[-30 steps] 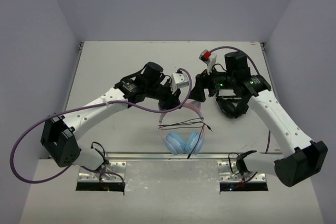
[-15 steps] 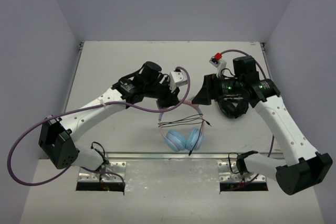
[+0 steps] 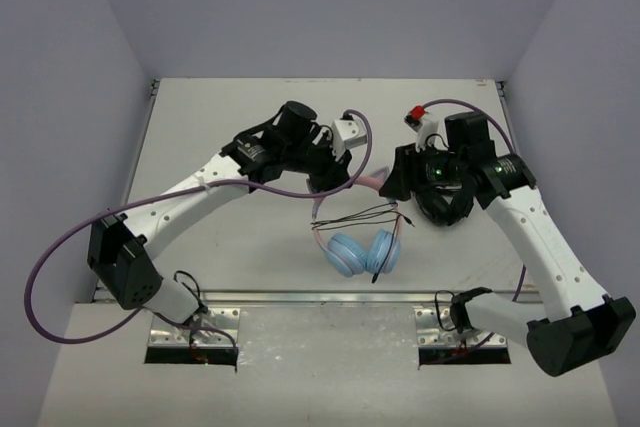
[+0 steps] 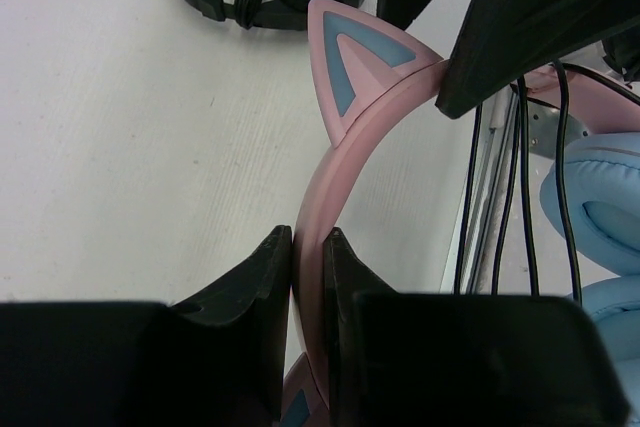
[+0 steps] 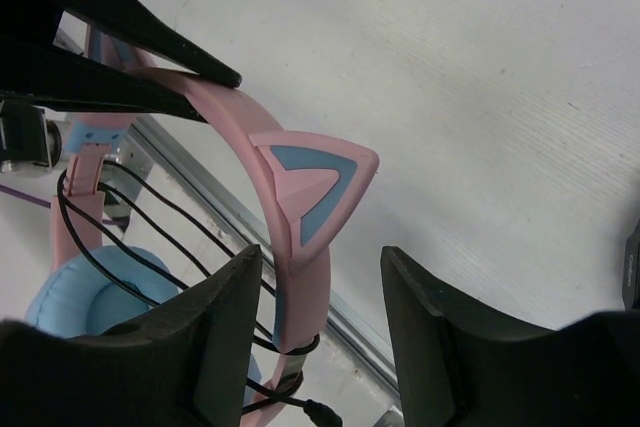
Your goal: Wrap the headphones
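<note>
We are viewing the headphones (image 3: 362, 250) from above, in the middle of the table (image 3: 220, 247) toward its near edge. The light-blue ear cups (image 3: 350, 253) are pointing at the arm bases and the pink headband (image 3: 372, 182) is arching away from them.

Compared with half a second ago, the ear cups are lying slightly farther right and farther from the near edge. They are also tilting more to the right. The left arm's wrist is sitting farther from the bases than before, while the right gripper (image 3: 397, 183) has moved only slightly.

In the left wrist view, the left gripper (image 4: 309, 272) is clamping the headband (image 4: 325, 177), its two fingers pressed narrowly against either side of the pink band. One cat ear (image 4: 355, 62) is standing up just beyond that grip.

In the right wrist view, the right gripper (image 5: 322, 267) is straddling the headband (image 5: 300, 277) with its fingers spread wide. The band is running close beside one finger (image 5: 225, 337) and well clear of the other.

The thin black cord (image 3: 360, 217) is crossing between the two sides of the headband in several strands. The all-black headphones (image 3: 446, 209) are lying on the table beneath the right arm, apart from the pink pair.
</note>
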Action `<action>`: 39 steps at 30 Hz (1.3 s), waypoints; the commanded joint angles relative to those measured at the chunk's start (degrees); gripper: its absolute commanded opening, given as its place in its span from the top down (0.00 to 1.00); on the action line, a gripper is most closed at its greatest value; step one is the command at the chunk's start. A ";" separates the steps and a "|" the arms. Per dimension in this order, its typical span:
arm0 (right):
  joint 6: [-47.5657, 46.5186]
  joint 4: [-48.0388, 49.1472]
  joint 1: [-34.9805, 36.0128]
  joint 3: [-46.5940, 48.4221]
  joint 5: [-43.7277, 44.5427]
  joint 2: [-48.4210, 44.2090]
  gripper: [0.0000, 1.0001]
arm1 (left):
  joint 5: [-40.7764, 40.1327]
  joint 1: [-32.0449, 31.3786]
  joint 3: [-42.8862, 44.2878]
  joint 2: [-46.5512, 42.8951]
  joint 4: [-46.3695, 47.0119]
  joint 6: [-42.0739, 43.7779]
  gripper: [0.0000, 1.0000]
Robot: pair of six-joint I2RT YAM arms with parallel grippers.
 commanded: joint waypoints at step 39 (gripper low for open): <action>-4.86 3.33 4.67 4.09 14.14 1.87 0.99 | -10.22 -0.05 11.89 6.26 3.57 -10.38 0.54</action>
